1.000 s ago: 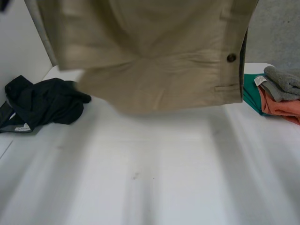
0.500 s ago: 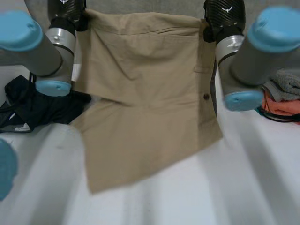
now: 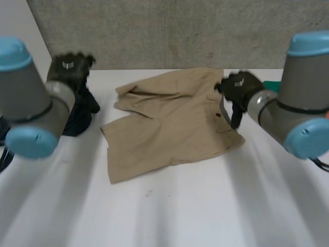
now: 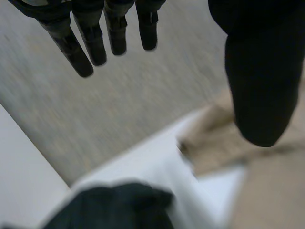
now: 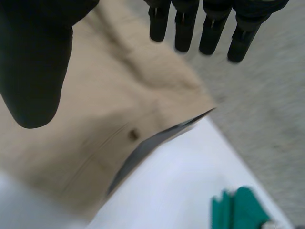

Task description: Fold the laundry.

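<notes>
A pair of beige shorts point(image 3: 169, 123) lies spread on the white table point(image 3: 205, 206), its waistband with the button toward my right hand. My left hand point(image 3: 69, 67) hovers beyond the shorts' far left corner, its fingers point(image 4: 90, 43) straight and empty, with the shorts point(image 4: 267, 191) below the thumb. My right hand point(image 3: 239, 86) hangs above the waistband edge, open, fingers point(image 5: 209, 28) straight. Under its palm lie the shorts point(image 5: 109, 119), untouched.
A dark garment point(image 3: 82, 110) is heaped at the table's left, next to my left arm, and appears below the left hand's fingers point(image 4: 109, 207). Green cloth point(image 3: 270, 85) lies at the right edge, also beyond the shorts point(image 5: 236, 207). A grey wall stands behind.
Both hands held the shorts up by the waistband and a leg hem; they have let go and opened. The shorts have dropped flat onto the table, and the hands have moved apart.
</notes>
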Tool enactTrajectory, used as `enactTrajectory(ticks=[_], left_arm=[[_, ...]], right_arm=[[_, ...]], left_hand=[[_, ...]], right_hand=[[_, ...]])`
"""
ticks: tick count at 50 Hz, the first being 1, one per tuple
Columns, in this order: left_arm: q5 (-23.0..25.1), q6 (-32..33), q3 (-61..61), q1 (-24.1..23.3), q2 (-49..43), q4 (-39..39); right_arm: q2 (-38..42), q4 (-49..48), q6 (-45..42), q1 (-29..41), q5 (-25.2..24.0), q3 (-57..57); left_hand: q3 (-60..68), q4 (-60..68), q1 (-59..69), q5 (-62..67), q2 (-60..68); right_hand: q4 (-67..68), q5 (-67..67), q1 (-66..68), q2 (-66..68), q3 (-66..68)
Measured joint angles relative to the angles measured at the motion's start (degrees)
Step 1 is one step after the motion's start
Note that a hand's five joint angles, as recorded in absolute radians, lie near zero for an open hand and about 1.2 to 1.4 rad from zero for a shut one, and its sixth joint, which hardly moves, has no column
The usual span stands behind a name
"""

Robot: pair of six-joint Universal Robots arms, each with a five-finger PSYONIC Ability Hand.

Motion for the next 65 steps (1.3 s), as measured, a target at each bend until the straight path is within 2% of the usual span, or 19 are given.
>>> enactTrajectory(ticks=[2, 6, 11, 17, 21, 22, 23, 25, 27, 29, 38, 45, 47, 48, 51, 55, 60, 63, 65], left_arm=[[0.52, 0.23, -7.92, -1.87, 3.03, 0.11], [2.54, 0.83, -18.84, -7.01, 4.45, 1.08], [3.74, 1.76, -24.01, -11.30, 0.89, 2.12], [3.46, 2.28, -22.35, -12.19, -4.20, 2.39], [3.03, 2.70, -19.12, -11.88, -7.02, 2.59], [2.91, 2.88, -18.42, -11.79, -7.50, 2.70], [2.79, 3.08, -17.84, -11.71, -7.90, 2.78], [2.35, 3.87, -16.34, -11.52, -8.79, 3.15], [1.73, 4.80, -15.41, -11.39, -9.21, 3.78], [0.69, 5.90, -14.76, -11.32, -9.25, 4.84], [-4.52, 9.25, -15.67, -11.86, -7.04, 11.27], [-3.64, 13.11, -19.98, -13.04, -1.58, 7.03], [-2.33, 14.74, -22.50, -14.08, 2.24, 1.26], [-2.11, 14.98, -22.87, -14.27, 2.83, 0.20], [-0.08, 17.33, -25.61, -16.20, 8.11, -11.68], [1.60, 20.34, -26.60, -18.30, 11.93, -25.41], [1.11, 22.36, -23.70, -19.27, 11.33, -28.74], [-0.33, 22.98, -20.16, -19.37, 8.86, -25.28], [-2.32, 23.39, -14.67, -19.05, 4.48, -17.55]], right_arm=[[-0.72, -0.03, -1.92, -1.06, -2.45, 4.15], [-0.32, -2.29, -3.64, -2.75, -6.10, 9.20], [2.67, -8.40, -4.01, -4.33, -8.77, 12.20], [7.04, -15.51, -4.10, -5.31, -9.36, 12.66], [9.76, -18.71, -4.22, -5.68, -9.14, 12.05], [10.22, -19.11, -4.24, -5.70, -9.09, 11.94], [10.56, -19.39, -4.24, -5.72, -9.06, 11.86], [11.23, -20.08, -4.14, -5.79, -8.95, 11.65], [11.23, -20.66, -3.79, -5.85, -8.85, 11.73], [10.71, -21.34, -3.12, -5.87, -8.77, 12.12], [6.66, -22.06, 1.00, -5.86, -8.44, 14.17], [1.18, -6.51, -5.55, -6.35, -8.75, 15.83], [-2.06, 4.26, -11.98, -7.39, -8.94, 16.94], [-2.41, 5.49, -12.72, -7.53, -8.94, 17.07], [-6.76, 21.73, -22.50, -9.95, -9.06, 18.71], [-9.78, 33.89, -30.56, -12.44, -9.54, 19.60], [-9.51, 34.94, -31.43, -12.96, -9.87, 18.16], [-7.93, 31.79, -28.51, -12.50, -9.53, 16.12], [-5.76, 26.28, -22.81, -11.83, -8.42, 13.22]], left_hand=[[3.50, 3.71, 3.99, 3.31, 3.69], [6.07, 6.21, 5.77, 6.03, 6.02], [6.12, 6.27, 5.77, 6.15, 6.05], [6.32, 6.49, 5.78, 6.34, 6.25], [12.85, 12.69, 13.32, 12.52, 12.83], [18.66, 18.54, 19.71, 18.24, 18.43], [19.92, 19.81, 21.00, 19.47, 20.33], [34.67, 34.86, 35.61, 34.26, 35.79], [46.74, 47.02, 47.30, 46.29, 47.08], [51.90, 52.26, 50.32, 51.08, 52.31], [52.54, 52.89, 50.32, 51.17, 52.91], [52.54, 52.91, 50.32, 51.17, 52.91], [52.55, 52.91, 50.32, 51.17, 52.91], [52.55, 52.91, 50.32, 51.17, 52.91], [52.55, 52.91, 50.32, 51.17, 52.91], [52.64, 52.93, 50.32, 51.15, 53.03], [52.73, 52.95, 50.32, 51.15, 53.08], [52.73, 52.95, 50.32, 51.15, 53.08], [52.75, 52.96, 50.32, 51.15, 53.11]], right_hand=[[5.96, 5.96, 6.09, 6.17, 6.03], [9.14, 9.05, 8.62, 8.51, 8.71], [11.62, 11.42, 10.99, 11.29, 11.22], [12.07, 12.01, 11.24, 11.73, 11.84], [13.27, 13.17, 12.78, 13.17, 13.15], [15.55, 15.41, 14.91, 15.35, 15.50], [21.64, 21.38, 21.19, 21.70, 21.68], [39.80, 38.71, 39.89, 41.47, 40.76], [48.67, 46.57, 42.21, 49.11, 48.55], [51.28, 48.48, 42.21, 49.76, 50.82], [51.65, 49.18, 42.21, 49.77, 51.04], [51.66, 49.57, 42.21, 49.77, 51.05], [51.66, 49.57, 42.21, 49.77, 51.05], [51.66, 49.57, 42.21, 49.77, 51.05], [51.68, 49.57, 42.21, 49.77, 51.06], [51.72, 49.77, 42.21, 49.77, 51.07], [51.72, 50.68, 45.05, 50.58, 51.07], [51.73, 51.08, 45.11, 50.58, 51.07], [51.73, 51.23, 46.09, 50.57, 51.07]])
